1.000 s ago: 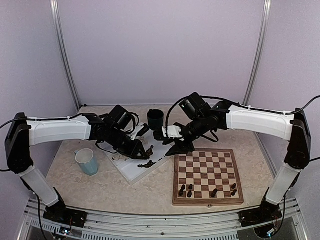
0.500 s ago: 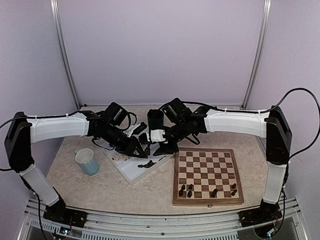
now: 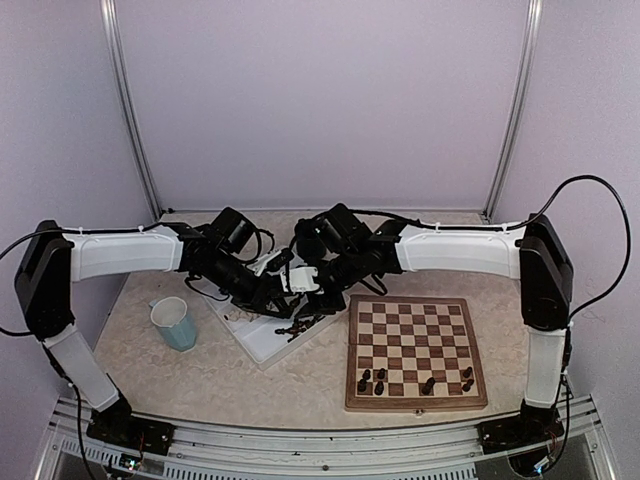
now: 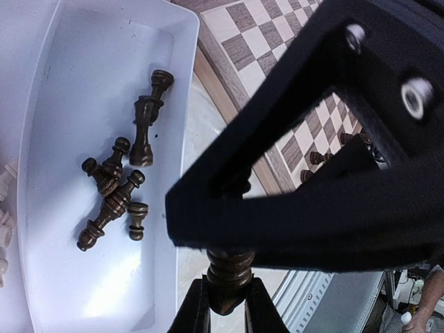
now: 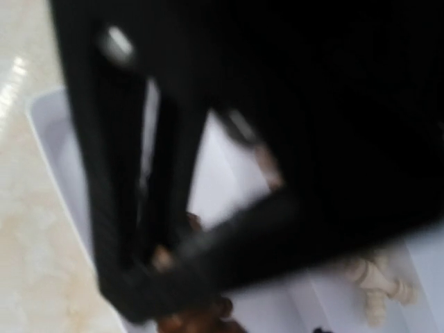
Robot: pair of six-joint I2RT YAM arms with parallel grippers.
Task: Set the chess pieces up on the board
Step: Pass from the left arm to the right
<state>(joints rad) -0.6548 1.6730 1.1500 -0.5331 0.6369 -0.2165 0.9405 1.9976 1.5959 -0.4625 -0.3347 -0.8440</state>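
The board (image 3: pixel 415 350) lies at the right, with several dark brown chess pieces (image 3: pixel 378 381) on its near rows. More dark pieces (image 4: pixel 114 191) lie loose in the white tray (image 4: pixel 97 291), and pale ones (image 5: pixel 374 281) lie in its other compartment. My left gripper (image 4: pixel 229 295) is shut on a dark brown piece (image 4: pixel 229 267), held above the tray's edge. My right gripper (image 3: pixel 318 298) hovers right against it over the tray. Its black body (image 4: pixel 326 187) crosses the left wrist view and hides the held piece's top. The right wrist view is blurred, so its jaws are unclear.
A light blue cup (image 3: pixel 175 323) stands left of the tray. A dark cup (image 3: pixel 306 242) stands behind it, partly hidden by the right arm. The two arms meet over the tray (image 3: pixel 262 340).
My right arm has swung left from the board's far left corner to over the tray, up against the left gripper. The left gripper has hardly moved.
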